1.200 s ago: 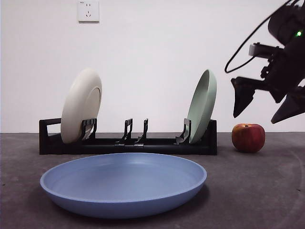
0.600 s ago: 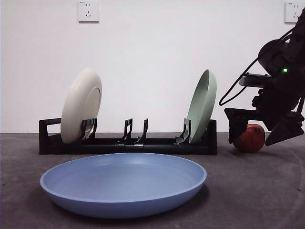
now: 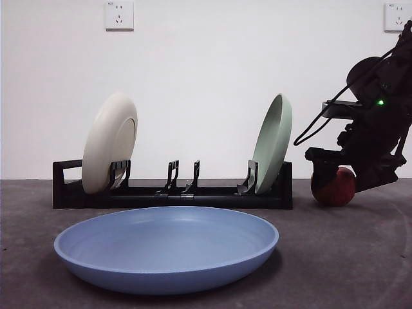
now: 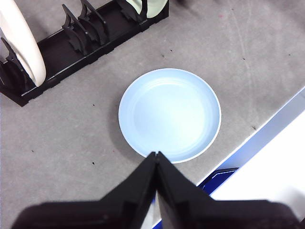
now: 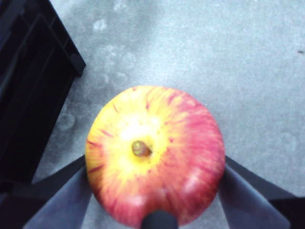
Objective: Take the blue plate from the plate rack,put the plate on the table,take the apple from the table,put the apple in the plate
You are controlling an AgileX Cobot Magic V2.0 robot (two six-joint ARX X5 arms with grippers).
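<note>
The blue plate (image 3: 167, 248) (image 4: 169, 113) lies flat on the table (image 3: 341, 264), in front of the plate rack (image 3: 174, 195) (image 4: 71, 45). Right of the rack's end, the red and yellow apple (image 3: 335, 188) (image 5: 155, 152) rests on the table. My right gripper (image 3: 344, 177) (image 5: 155, 179) has come down over it, and its jaws press against the apple's two sides. My left gripper (image 4: 156, 155) is shut and empty, hanging high above the near side of the blue plate.
A cream-white plate (image 3: 109, 141) stands in the rack's left end and a pale green plate (image 3: 273, 141) in its right end, close to the apple. The table's front edge (image 4: 267, 143) runs just this side of the blue plate in the left wrist view.
My right gripper dropped from above the apple down around it, and its jaws closed in against the apple's sides. The plates and the left arm stayed put.
</note>
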